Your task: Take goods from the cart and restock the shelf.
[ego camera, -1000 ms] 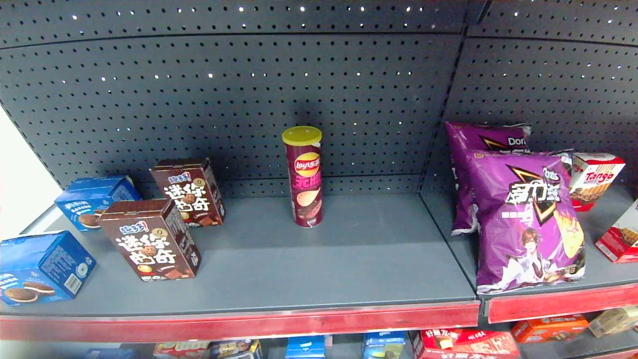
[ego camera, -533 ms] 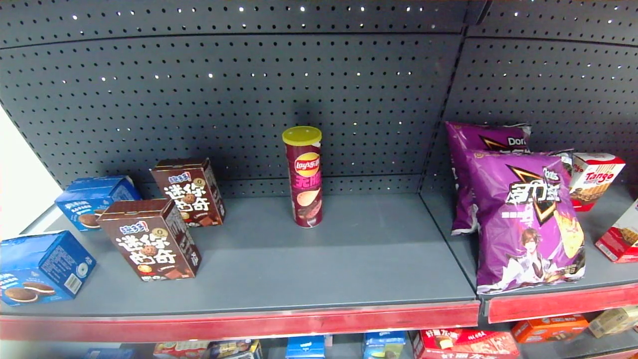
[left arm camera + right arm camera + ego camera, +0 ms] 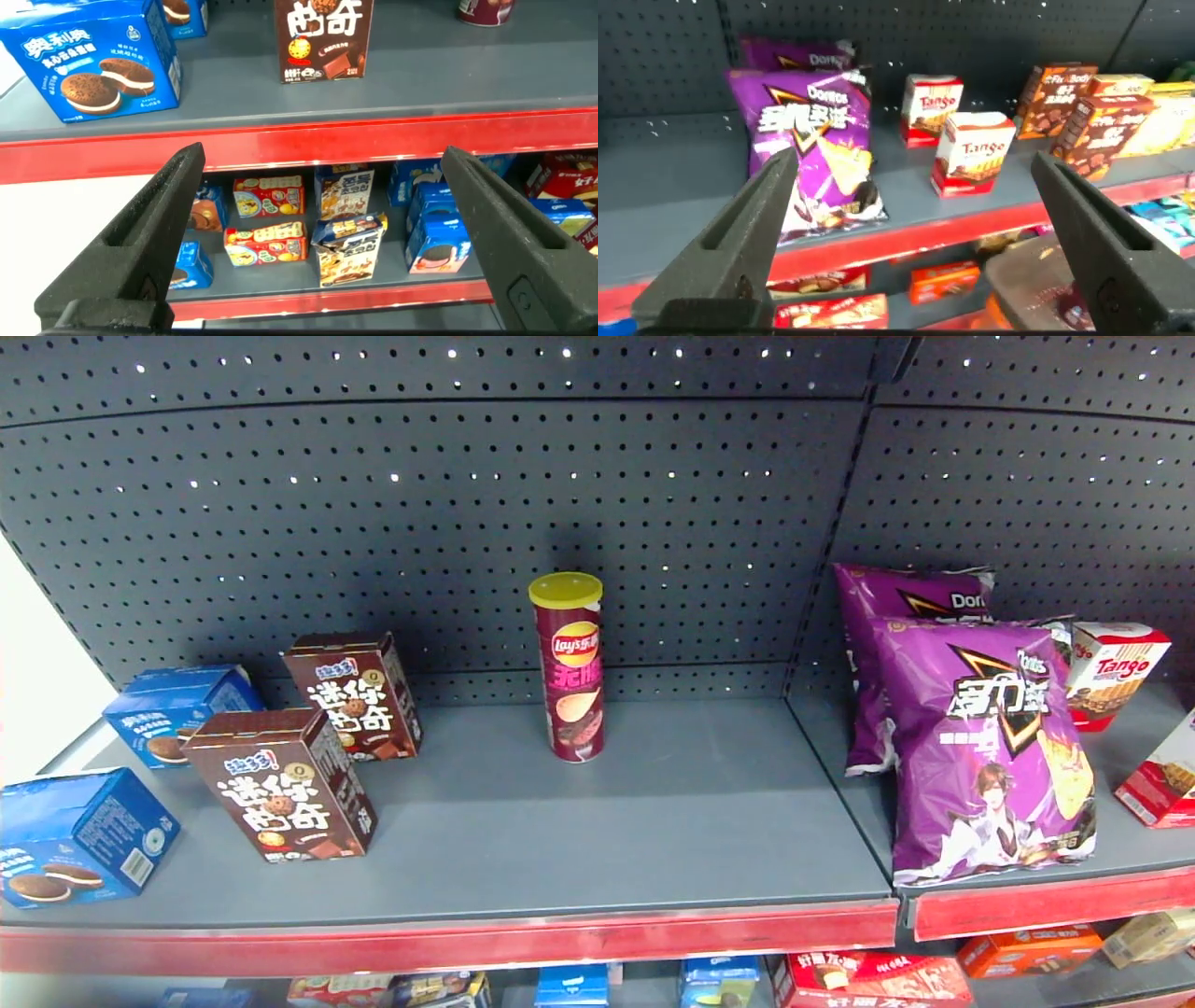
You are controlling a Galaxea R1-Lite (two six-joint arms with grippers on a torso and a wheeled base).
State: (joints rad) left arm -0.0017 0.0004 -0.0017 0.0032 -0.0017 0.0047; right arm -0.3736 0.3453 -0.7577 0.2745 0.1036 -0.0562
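Note:
A dark red chip can (image 3: 568, 666) with a yellow lid stands upright at the back middle of the grey shelf (image 3: 597, 840). Two brown cookie boxes (image 3: 280, 782) and blue sandwich-cookie boxes (image 3: 79, 835) stand at its left. Two purple chip bags (image 3: 985, 747) lean at its right. My left gripper (image 3: 322, 238) is open and holds nothing, in front of the shelf's red edge (image 3: 308, 140), below a brown box (image 3: 322, 39) and a blue box (image 3: 93, 56). My right gripper (image 3: 920, 238) is open and holds nothing, facing the purple bags (image 3: 808, 140) and red-white wafer boxes (image 3: 974, 154).
Red-white wafer boxes (image 3: 1116, 672) stand at the far right of the shelf. A lower shelf (image 3: 318, 257) holds several small snack boxes. Brown boxes (image 3: 1092, 126) line the shelf farther right. Bare shelf lies between the can and the purple bags.

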